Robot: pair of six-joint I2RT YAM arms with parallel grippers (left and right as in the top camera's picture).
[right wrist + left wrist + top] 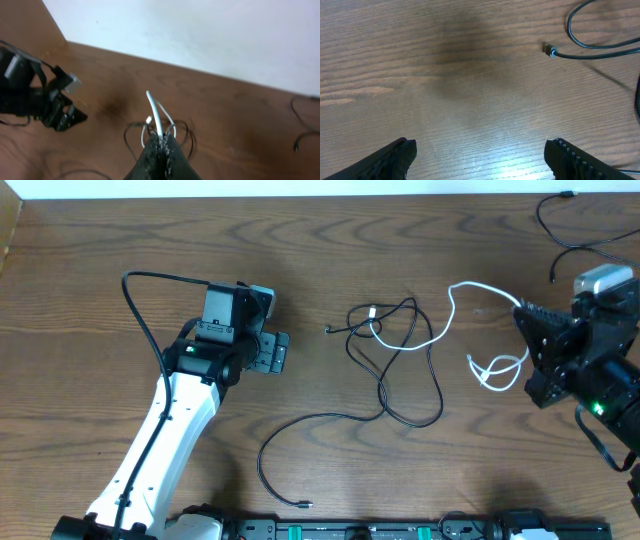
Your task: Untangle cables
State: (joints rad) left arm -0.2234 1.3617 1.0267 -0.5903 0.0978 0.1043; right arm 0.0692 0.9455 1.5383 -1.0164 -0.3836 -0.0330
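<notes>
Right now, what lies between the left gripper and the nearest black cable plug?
Only bare wooden table; the left wrist view shows nothing between the open left gripper and the black cable's plug.

Overhead: looks straight down on the table (90, 240), far enough to catch both arms.
Left wrist cam: low and close to the wood, facing almost straight down, left gripper (481, 146) spread wide at the bottom edge.
Right wrist cam: higher, tilted across the table toward the wall (200, 35), right gripper (160, 140) bottom centre, pinching the white cable (154, 112).
Overlap: right wrist and overhead both see the left arm (35, 100) and the black cables (383, 380). Left wrist and overhead share one plug (550, 50).
</notes>
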